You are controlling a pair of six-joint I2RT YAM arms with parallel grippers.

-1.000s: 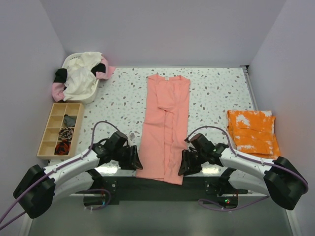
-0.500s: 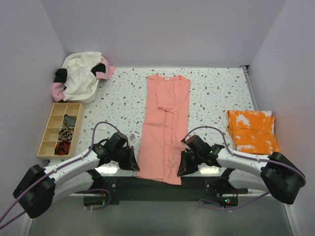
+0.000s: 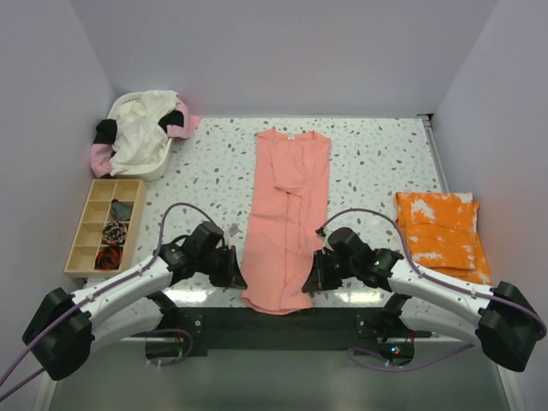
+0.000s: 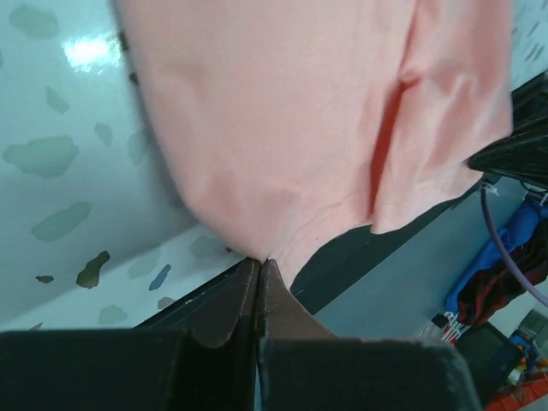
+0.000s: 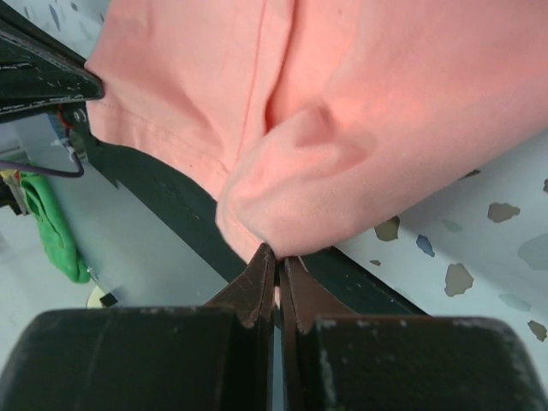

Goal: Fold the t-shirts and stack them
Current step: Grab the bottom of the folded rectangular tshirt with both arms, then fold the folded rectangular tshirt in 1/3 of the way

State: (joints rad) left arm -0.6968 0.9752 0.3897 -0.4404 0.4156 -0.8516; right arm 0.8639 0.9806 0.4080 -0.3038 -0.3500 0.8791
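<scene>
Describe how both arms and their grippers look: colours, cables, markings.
Both the left arm and right arm have white tubular links between bulky black joints. A thin purple cable loops along each. The left gripper and right gripper are black; their fingers taper to dark brown blades. No lettering visible.

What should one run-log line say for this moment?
left gripper: jaws shut on salmon-pink t-shirt near hem | right gripper: jaws shut on same hem | orange t-shirt: folded, at right

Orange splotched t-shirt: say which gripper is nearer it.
Right. Right gripper pinches the salmon-pink t-shirt at the hem corner toward the orange t-shirt; left gripper pinches the opposite corner, farther off.
</scene>
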